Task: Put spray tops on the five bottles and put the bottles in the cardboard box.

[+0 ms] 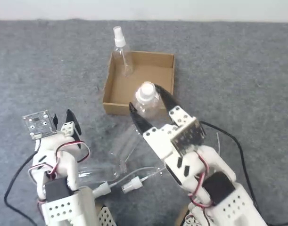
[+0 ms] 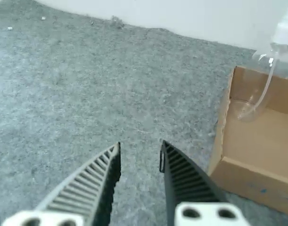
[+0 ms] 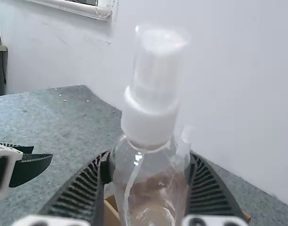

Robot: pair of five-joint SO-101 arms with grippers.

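Observation:
My right gripper [image 1: 144, 99] is shut on a clear bottle [image 1: 147, 101] that carries a white spray top [image 1: 146, 91]. It holds the bottle upright over the front wall of the cardboard box [image 1: 114, 107]. In the right wrist view the bottle [image 3: 151, 188] stands between the fingers [image 3: 82, 193], with its spray top [image 3: 155, 89] above them. A second capped bottle [image 1: 121, 54] stands in the box's back left corner, and is seen as the bottle [image 2: 268, 70] in the left wrist view. My left gripper [image 1: 73, 123] is mostly shut and holds nothing, low over the carpet to the left of the box [image 2: 257, 155].
Clear bottles without tops [image 1: 121, 149] lie on the carpet between the two arms. Two loose spray tops with tubes [image 1: 133, 184] [image 1: 102, 189] lie nearer the arm bases. Grey carpet runs back to a white wall.

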